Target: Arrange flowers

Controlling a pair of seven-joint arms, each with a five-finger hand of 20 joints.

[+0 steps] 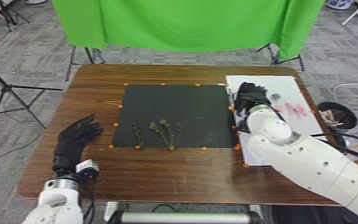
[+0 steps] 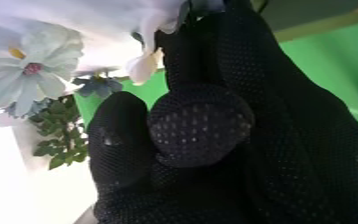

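Observation:
My right hand (image 1: 252, 94) is over the upper left part of the white board (image 1: 262, 157). Pink flowers (image 1: 293, 110) and a small grey-green piece (image 1: 275, 96) lie on that board, to the right of the hand. Green sprigs (image 1: 165, 131) rest on the lower part of the black mat (image 1: 171, 102). In the right wrist view, my right hand (image 2: 202, 130) is close to a white flower (image 2: 33, 65), with green leaves (image 2: 60, 132) nearby; the glove hides what may be inside it. My left hand (image 1: 76, 140) hovers open above the table, left of the mat.
Orange markers (image 1: 205, 148) line the mat and board edges on the brown table (image 1: 167, 175). A dark bin (image 1: 338, 116) stands off the table's right side. Beyond the far edge hangs a green cloth (image 1: 189, 25), and a black tripod (image 1: 9, 87) stands at the left.

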